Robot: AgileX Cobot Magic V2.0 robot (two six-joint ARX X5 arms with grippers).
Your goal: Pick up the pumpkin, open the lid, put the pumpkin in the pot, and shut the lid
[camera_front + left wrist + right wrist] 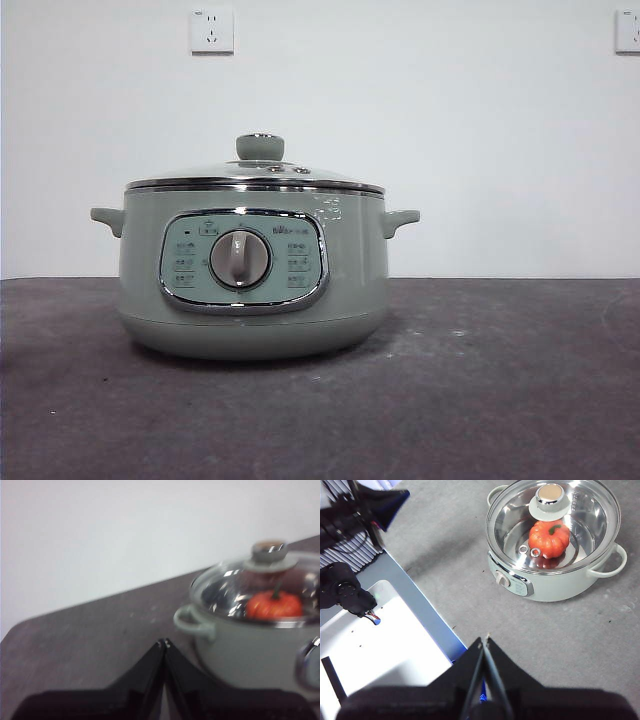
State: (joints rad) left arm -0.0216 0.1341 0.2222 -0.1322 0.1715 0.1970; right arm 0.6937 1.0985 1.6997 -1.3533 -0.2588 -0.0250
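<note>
Left gripper: my jaws are pressed together with nothing between them. They sit near the pot's side handle but clear of it, over the dark table.

Pot: stands upright on the table, control panel and grey dial facing the front camera, both side handles free.

Lid: seated on the pot, chrome rim flush all round as far as I can tell, with the pale green knob on top. Neither of my grippers touches it.

Pumpkin: inside the pot, under the glass, resting on the steel floor a little off centre. My left wrist camera shows it through the lid too.

Right gripper: jaws closed and empty, held high and well apart from the pot, above the table's edge near the white board and the blue frame.

Task state: I judge it complete, with pumpkin in, lid on and both grippers withdrawn.

Risk: mainly my left jaws. They are close to the handle, so a careless swing while retracting could knock the pot, skid it, or jolt the lid off its seat.

Risk, lesser: the left wrist picture is blurred, so I cannot confirm the lid's seating on that side.
</note>
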